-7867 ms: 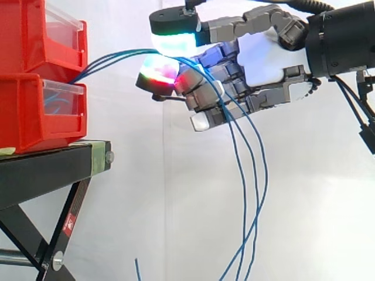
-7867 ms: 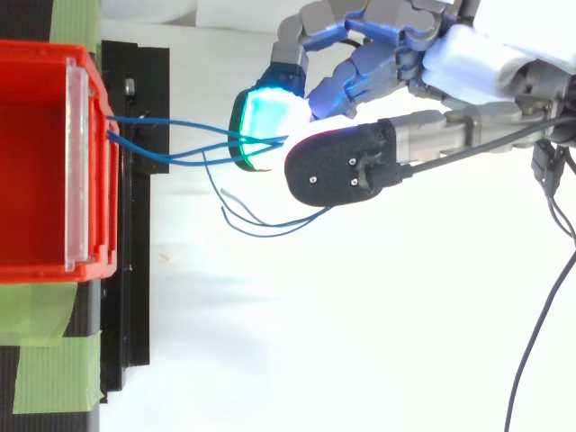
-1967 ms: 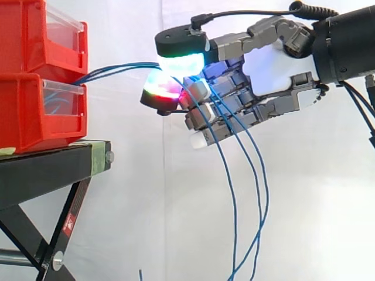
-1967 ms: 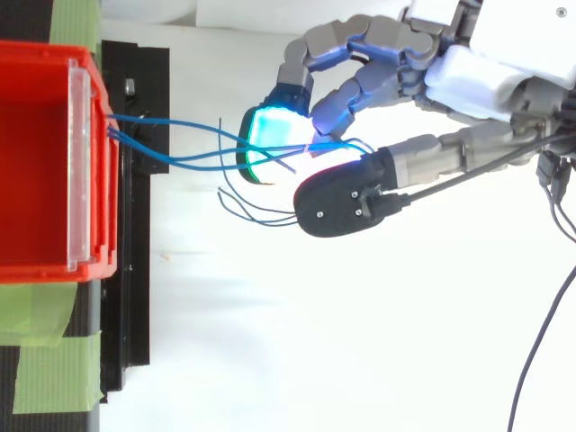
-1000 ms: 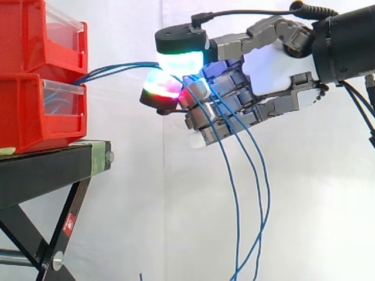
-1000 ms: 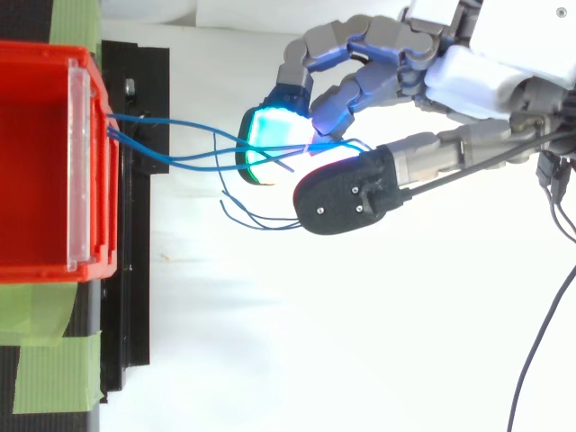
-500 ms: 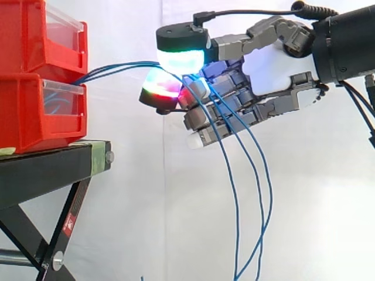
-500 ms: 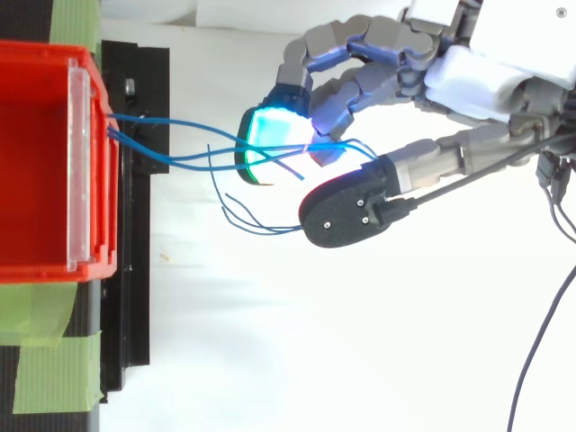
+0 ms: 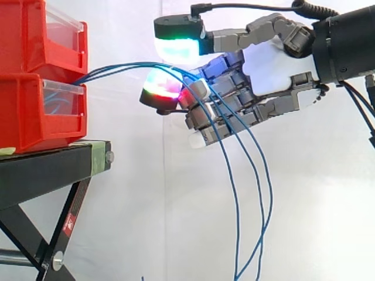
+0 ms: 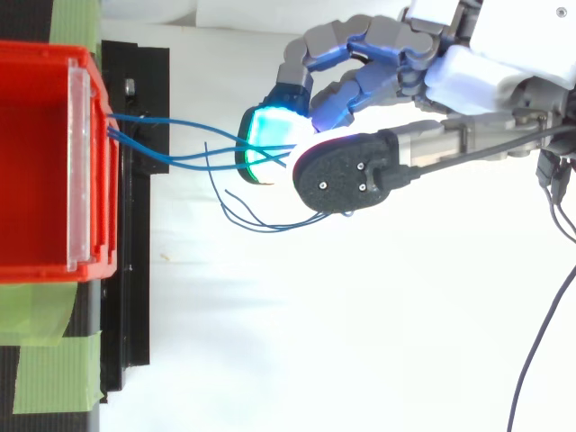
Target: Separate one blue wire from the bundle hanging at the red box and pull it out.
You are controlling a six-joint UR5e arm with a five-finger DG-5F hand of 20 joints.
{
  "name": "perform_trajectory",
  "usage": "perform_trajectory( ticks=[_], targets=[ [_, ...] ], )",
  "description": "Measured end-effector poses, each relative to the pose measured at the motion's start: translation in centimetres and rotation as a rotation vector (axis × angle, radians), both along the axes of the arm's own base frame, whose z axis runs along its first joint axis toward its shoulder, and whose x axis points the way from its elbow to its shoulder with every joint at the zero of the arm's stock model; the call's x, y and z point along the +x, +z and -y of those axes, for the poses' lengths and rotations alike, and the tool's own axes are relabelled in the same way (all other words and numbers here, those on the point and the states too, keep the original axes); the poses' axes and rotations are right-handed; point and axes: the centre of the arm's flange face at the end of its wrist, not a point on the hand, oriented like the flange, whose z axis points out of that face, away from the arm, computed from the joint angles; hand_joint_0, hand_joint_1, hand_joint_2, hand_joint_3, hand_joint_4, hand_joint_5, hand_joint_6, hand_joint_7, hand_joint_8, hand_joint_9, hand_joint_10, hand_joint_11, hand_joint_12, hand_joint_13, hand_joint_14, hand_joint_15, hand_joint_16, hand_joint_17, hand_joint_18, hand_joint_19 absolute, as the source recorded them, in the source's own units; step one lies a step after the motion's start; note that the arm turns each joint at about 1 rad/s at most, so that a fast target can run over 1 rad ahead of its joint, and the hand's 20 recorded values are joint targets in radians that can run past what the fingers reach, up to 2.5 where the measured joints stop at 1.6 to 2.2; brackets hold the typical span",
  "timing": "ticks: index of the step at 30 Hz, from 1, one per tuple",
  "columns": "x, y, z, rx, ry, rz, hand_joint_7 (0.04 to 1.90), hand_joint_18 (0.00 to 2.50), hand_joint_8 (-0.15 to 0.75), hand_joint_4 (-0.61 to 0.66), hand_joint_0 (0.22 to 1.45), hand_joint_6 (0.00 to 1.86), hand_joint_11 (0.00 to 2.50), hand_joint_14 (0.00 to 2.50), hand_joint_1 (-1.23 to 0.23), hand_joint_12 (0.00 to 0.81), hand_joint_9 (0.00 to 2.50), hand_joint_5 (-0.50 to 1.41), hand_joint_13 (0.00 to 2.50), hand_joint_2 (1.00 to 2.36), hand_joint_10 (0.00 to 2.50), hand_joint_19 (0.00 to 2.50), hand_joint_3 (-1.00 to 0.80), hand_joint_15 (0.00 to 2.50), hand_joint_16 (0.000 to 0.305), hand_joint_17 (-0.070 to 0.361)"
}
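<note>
- Side view, blue wires point(image 9: 117, 67): thin, bright blue, three strands countable. Emerge at the front of the red bins point(image 9: 29, 111), from the gap between the upper and lower one, and run almost level to the right, above the black stand point(image 9: 47, 170).
- Lie bunched close together between bins and hand point(image 9: 266, 64), then fan apart past it.
- Bend over at the hand and hang in long loose arcs before the white curtain point(image 9: 146, 222), passing out at the lower edge.
- Top view: leave the bin's front lip as a narrow spread and converge across the green-glowing fingertip point(image 10: 265, 144). Show thin loose ends curling just beside that pad.
- Hand pose: comes in from the right at about the height of the upper bin, pointing toward the bins and well apart from them.
- Fingers point(image 9: 202, 120): curled inward, with the strands threaded between them and draped across them. Foremost pad glows red and green just under the bundle.
- Thumb point(image 9: 177, 44): lifted above the bundle, pad glowing green and white, clear of the strands with a visible gap.
- Grip: closed on the wires by the curled fingers alone, no thumb pinch. Cannot tell whether a single strand is split off from the rest.
</note>
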Motion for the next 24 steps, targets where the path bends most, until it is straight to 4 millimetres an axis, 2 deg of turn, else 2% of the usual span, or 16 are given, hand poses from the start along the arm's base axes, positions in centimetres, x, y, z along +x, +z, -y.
perform_trajectory(
  ticks=[8, 13, 17, 24],
  targets=[
    [-0.02, -0.01, 0.01, -0.001, 0.0, -0.002, 1.12, 0.37, 0.305, 0.24, 0.62, 0.87, 1.63, 0.63, -0.71, 0.309, 0.47, -0.24, 0.43, 1.03, 0.0, 0.78, -0.16, 1.57, 0.041, 0.092],
    [-0.02, -0.01, 0.01, -0.001, 0.0, -0.002, 1.14, 0.37, 0.31, 0.25, 0.65, 0.87, 1.63, 0.61, -0.72, 0.315, 0.46, -0.25, 0.43, 1.03, 0.0, 0.76, -0.13, 1.59, 0.041, 0.093],
    [-0.02, -0.01, 0.01, -0.001, 0.0, -0.002, 1.17, 0.33, 0.313, 0.24, 0.68, 0.86, 1.65, 0.5, -0.82, 0.321, 0.4, -0.27, 0.4, 1.03, 0.01, 0.7, -0.17, 1.65, 0.041, 0.093],
    [-0.01, -0.01, -0.02, 0.002, 0.002, -0.001, 1.18, 0.3, 0.304, 0.24, 0.7, 0.86, 1.64, 0.45, -0.87, 0.315, 0.36, -0.27, 0.37, 1.02, 0.01, 0.68, -0.26, 1.67, 0.041, 0.092]
  ],
)
